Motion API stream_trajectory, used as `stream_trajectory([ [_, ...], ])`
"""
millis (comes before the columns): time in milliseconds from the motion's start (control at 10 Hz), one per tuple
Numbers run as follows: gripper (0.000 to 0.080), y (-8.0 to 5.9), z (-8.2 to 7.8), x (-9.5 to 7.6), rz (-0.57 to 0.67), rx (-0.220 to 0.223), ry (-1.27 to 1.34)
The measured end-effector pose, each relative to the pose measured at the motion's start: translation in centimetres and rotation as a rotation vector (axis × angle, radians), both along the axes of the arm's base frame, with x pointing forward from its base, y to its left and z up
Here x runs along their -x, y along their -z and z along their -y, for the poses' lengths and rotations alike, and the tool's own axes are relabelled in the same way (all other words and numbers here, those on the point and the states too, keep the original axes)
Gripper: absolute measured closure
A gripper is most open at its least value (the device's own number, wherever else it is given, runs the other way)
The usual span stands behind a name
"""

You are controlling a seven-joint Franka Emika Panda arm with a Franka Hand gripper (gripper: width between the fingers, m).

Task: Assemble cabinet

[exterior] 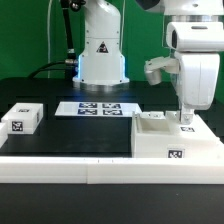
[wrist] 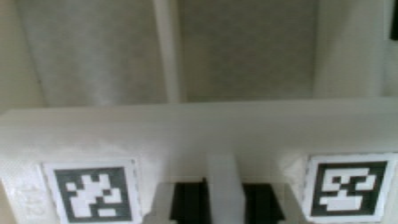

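Observation:
The cabinet body, a white box with a recessed top and a marker tag on its front, stands at the exterior view's right. My gripper reaches straight down onto its far right part, next to a small tag. In the wrist view the gripper shows as two dark fingers pressed close on either side of a thin white upright wall of the cabinet body, with one marker tag on each side of it. A small white tagged block lies at the left, apart from the gripper.
The marker board lies flat in the middle of the black table, in front of the arm's base. A long white rail runs along the front edge.

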State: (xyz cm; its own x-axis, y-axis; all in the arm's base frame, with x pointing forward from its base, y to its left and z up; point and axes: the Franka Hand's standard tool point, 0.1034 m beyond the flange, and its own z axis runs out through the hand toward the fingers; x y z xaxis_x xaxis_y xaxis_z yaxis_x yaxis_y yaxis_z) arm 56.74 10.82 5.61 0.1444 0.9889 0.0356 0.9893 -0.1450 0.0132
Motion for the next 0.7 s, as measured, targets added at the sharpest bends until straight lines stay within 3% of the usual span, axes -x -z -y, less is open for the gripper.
stream_trajectory([
  [500,0.0729,0.00,0.25,-0.25,-0.005,0.003,0.020],
  [600,0.0656,0.02,0.25,-0.24,-0.005,0.003,0.020],
  [700,0.0474,0.02,0.25,-0.24,-0.005,0.003,0.020],
])
